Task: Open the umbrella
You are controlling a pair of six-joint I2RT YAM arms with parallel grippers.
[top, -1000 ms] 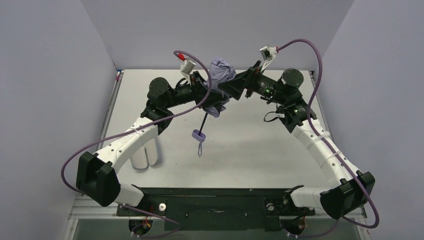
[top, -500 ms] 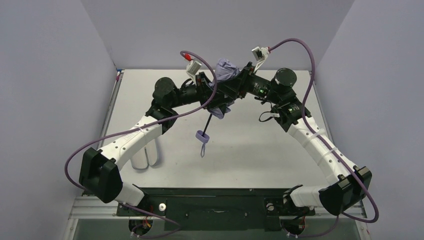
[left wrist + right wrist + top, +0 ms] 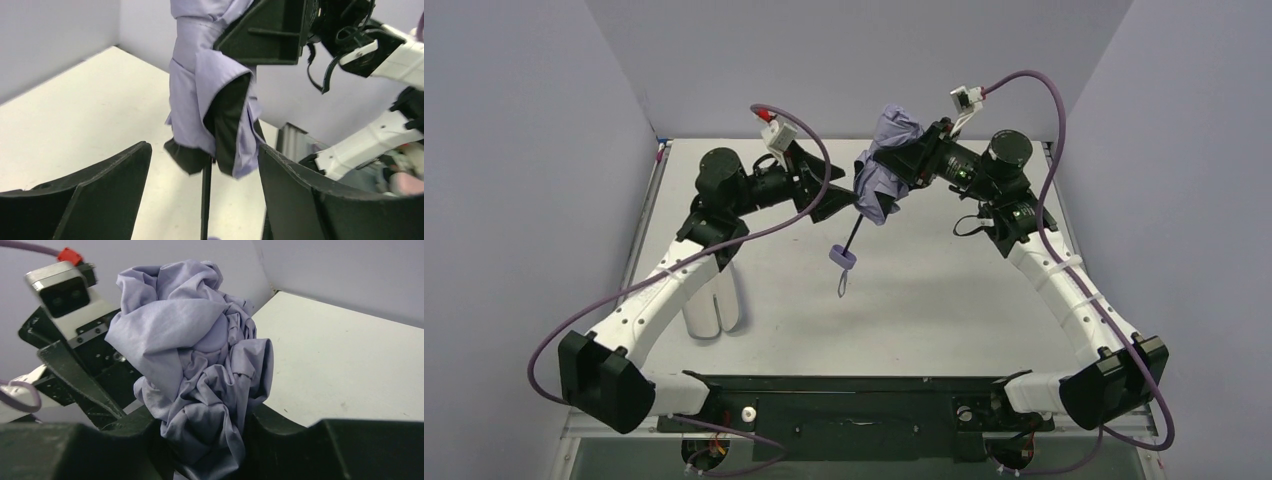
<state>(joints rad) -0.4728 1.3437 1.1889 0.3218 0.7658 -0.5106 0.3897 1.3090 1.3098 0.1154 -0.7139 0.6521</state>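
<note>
Over the far middle of the surface (image 3: 944, 300), holds the umbrella (image 3: 884, 185) up in the air, bunched lavender canopy on top, so that the thin shaft (image 3: 854, 236) and small handle (image 3: 844, 257) hang free below, likely ready for a pull. Clamps the right hand (image 3: 207, 430) tight on the crumpled fabric. Sets the left hand (image 3: 202, 150) just left of the canopy, fingers spread wide, gripping nothing, apparently lined up on the shaft.
</note>
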